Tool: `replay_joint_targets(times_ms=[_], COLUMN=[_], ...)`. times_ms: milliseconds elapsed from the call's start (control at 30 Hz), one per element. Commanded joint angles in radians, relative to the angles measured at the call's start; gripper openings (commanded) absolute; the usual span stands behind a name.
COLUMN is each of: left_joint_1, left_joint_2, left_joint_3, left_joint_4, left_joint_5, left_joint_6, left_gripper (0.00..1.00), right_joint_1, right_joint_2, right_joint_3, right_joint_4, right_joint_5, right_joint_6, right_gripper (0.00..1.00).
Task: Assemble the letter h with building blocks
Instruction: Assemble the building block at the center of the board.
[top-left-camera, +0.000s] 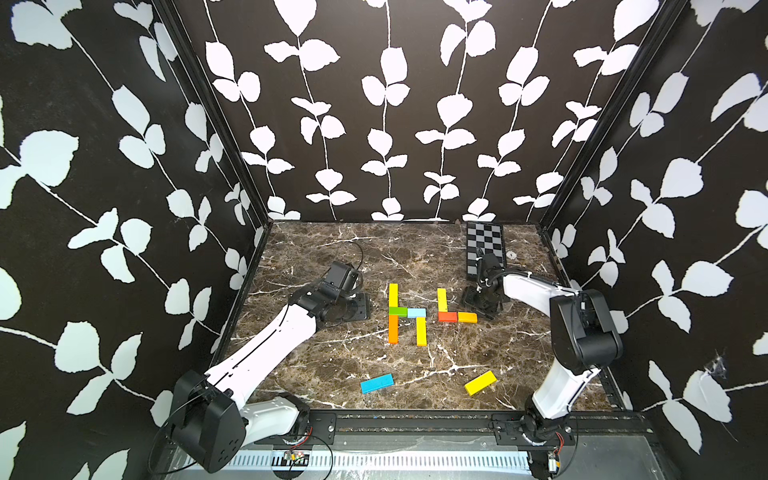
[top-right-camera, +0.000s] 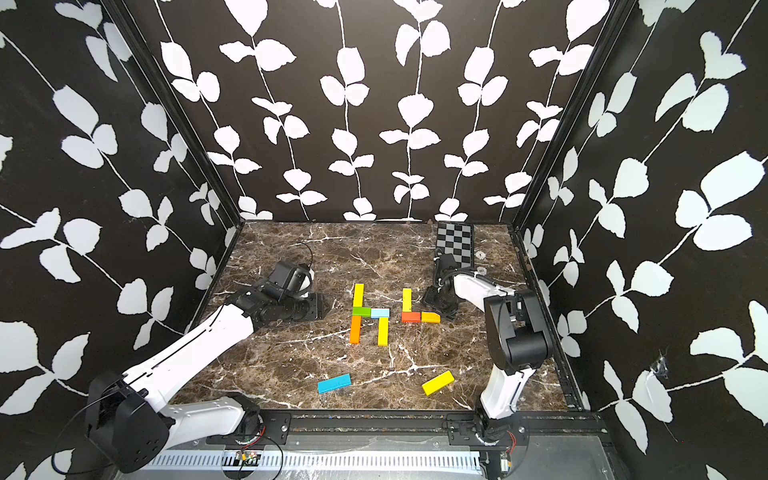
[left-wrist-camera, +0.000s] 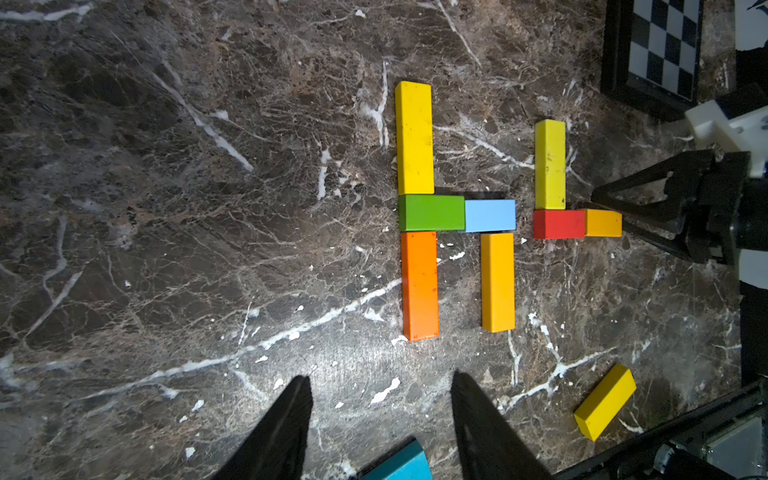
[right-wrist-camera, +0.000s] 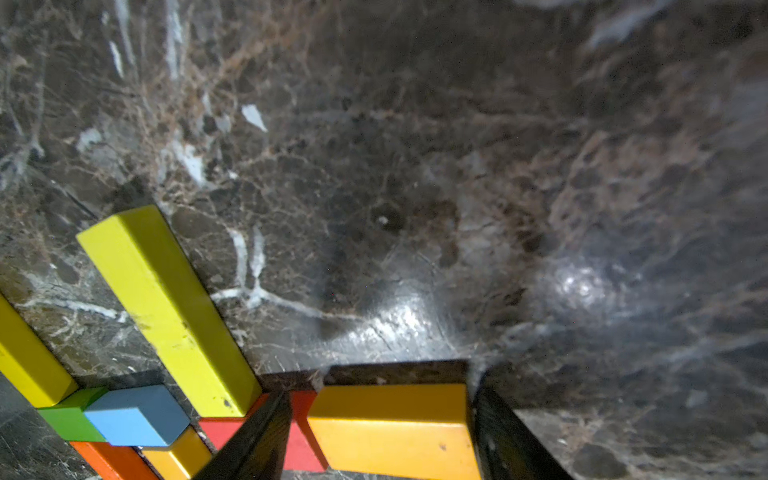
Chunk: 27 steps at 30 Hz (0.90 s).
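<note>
- Desk (top-left-camera: 316, 374): your building blocks (top-left-camera: 397, 311) lay mid-desk, five of them set as an h.
- Left gripper (left-wrist-camera: 380, 376): your jaws stood spread, holding nothing.
- Right gripper (right-wrist-camera: 380, 390): your jaws stood spread, straddling the amber short block (right-wrist-camera: 390, 424).
- Red block (top-left-camera: 447, 316): touched the amber one.

A black-and-grey chequered board (top-left-camera: 486, 241) lies flat at the far right corner of the brown marble worktop (top-left-camera: 316, 374). Black walls (top-left-camera: 374, 104) patterned with white leaf vines enclose it on three sides.
</note>
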Motion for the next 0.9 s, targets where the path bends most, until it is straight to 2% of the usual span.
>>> replay_joint_targets(times_ms=[0, 867], left_joint_1=[0.005, 0.005], left_joint_2=[-0.021, -0.010], left_joint_3=[-0.013, -0.003], left_joint_4=[0.010, 0.007], left_joint_5=[0.011, 0.010], left_joint_6=[0.009, 0.016], left_gripper=[0.57, 0.57], right_joint_1=[0.005, 0.006], right_joint_2=[-0.005, 0.029], right_joint_3=[0.004, 0.049], right_joint_4=[-0.017, -0.015], right_joint_5=[0.002, -0.022], right_joint_6=[0.022, -0.001], right_gripper=[0.69, 0.69])
